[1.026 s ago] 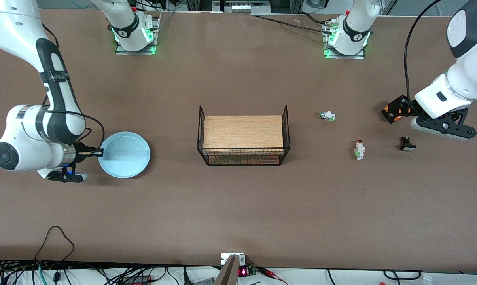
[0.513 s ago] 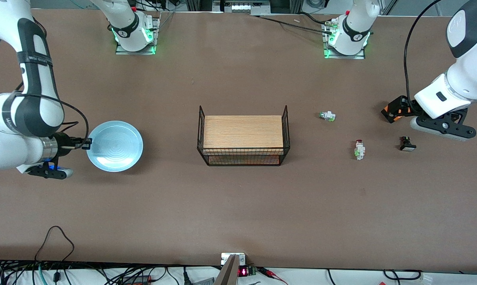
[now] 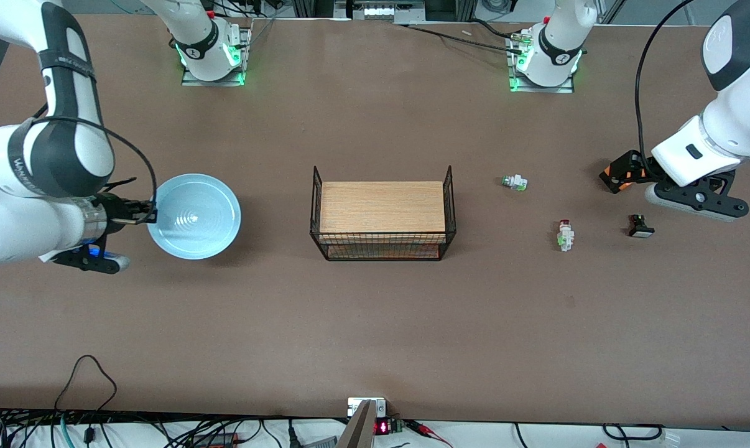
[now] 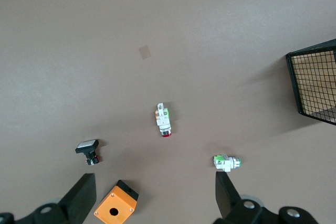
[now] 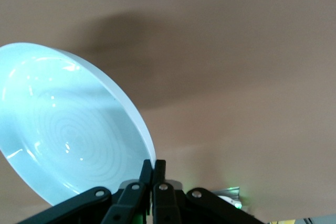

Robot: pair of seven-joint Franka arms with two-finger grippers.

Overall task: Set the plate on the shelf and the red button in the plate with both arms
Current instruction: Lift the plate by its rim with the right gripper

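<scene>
— Colours? 
— Glossy white shells, black joint bands, black cables looping alongside. 
— Bases? 
— Grey plates at the frame's top, glowing green. 
— Right hand [image 3: 151,218]? 
— Black, slim fingers, blue light beneath. 
— Left hand [image 3: 612,180]? 
— Black with orange trim.

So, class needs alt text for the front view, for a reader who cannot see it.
The right gripper holds the pale blue plate by its rim at the right arm's end of the table. A wire basket with a wooden board sits mid-table. The left gripper waits, open, near the red button and two other switches.
</scene>
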